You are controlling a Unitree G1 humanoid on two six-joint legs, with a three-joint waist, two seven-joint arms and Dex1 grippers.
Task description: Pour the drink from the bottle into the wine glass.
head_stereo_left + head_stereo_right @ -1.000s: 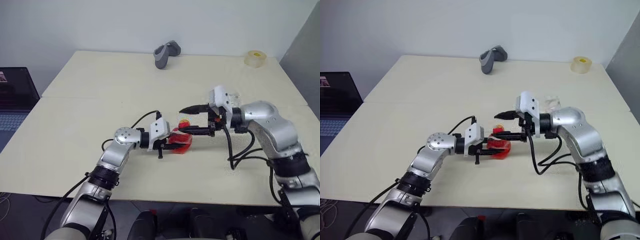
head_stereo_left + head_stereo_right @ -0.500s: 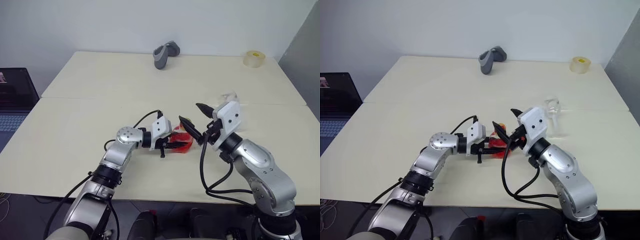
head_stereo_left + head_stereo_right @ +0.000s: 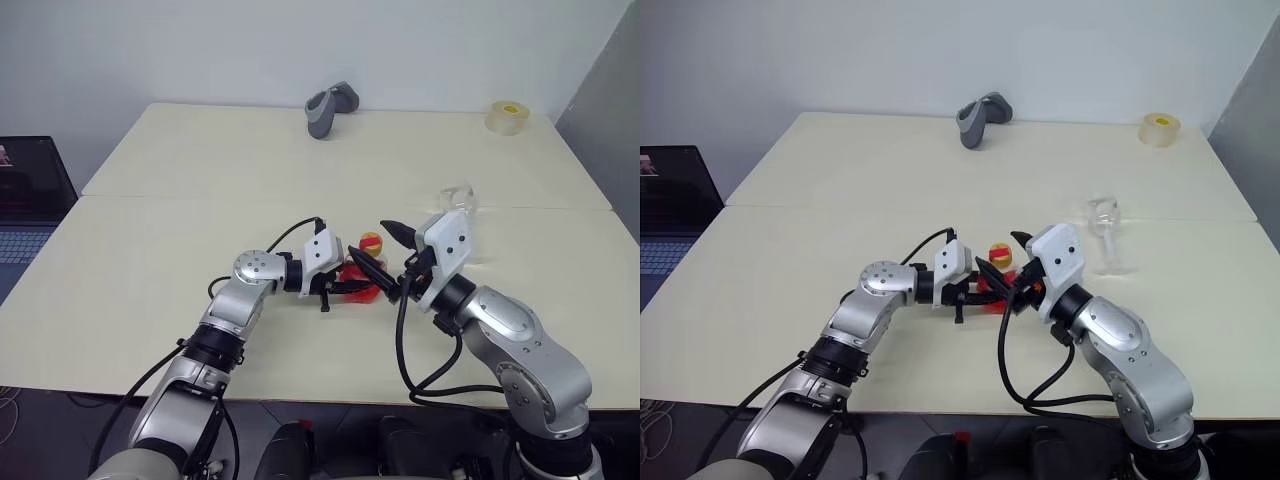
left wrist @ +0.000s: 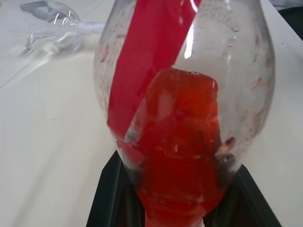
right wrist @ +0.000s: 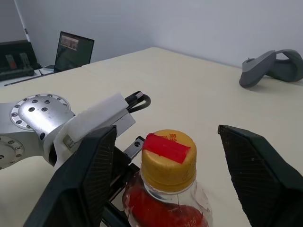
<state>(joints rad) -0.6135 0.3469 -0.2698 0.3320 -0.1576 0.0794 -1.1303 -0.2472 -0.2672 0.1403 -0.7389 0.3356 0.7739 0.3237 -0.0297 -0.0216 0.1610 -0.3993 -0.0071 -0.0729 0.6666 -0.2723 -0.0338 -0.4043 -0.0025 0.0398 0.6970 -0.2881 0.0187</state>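
Right wrist view puts the key relation plainly: the bottle (image 5: 166, 189) stands upright with its yellow-red cap (image 5: 169, 158) between the two black fingers (image 5: 85, 175) of the right gripper (image 5: 165, 170), which stand spread wide on either side of the cap and touch neither it nor the neck. The bottle's long axis runs vertically, and the fingers reach in roughly level, so they flank the cap from both sides. From the head camera, the left gripper (image 3: 338, 288) comes in from the robot's left and pinches the bulbous lower body of the bottle, jaws drawn close on it, holding it on the table (image 3: 150, 240) near the front edge, just in front of the robot. Seen through the clear wall in the left wrist view, the drink (image 4: 182, 161) sits as a large red-orange mass filling much of the body. The wine glass (image 3: 457, 205) is to the robot's right and a little farther back, apart from both grippers (it looks to be lying tilted or on its side, though its clear walls make that hard to read). My reading is that the cap is still on, so the step in hand is uncapping: the right fingers would need to close on the cap while the left steadies the body.
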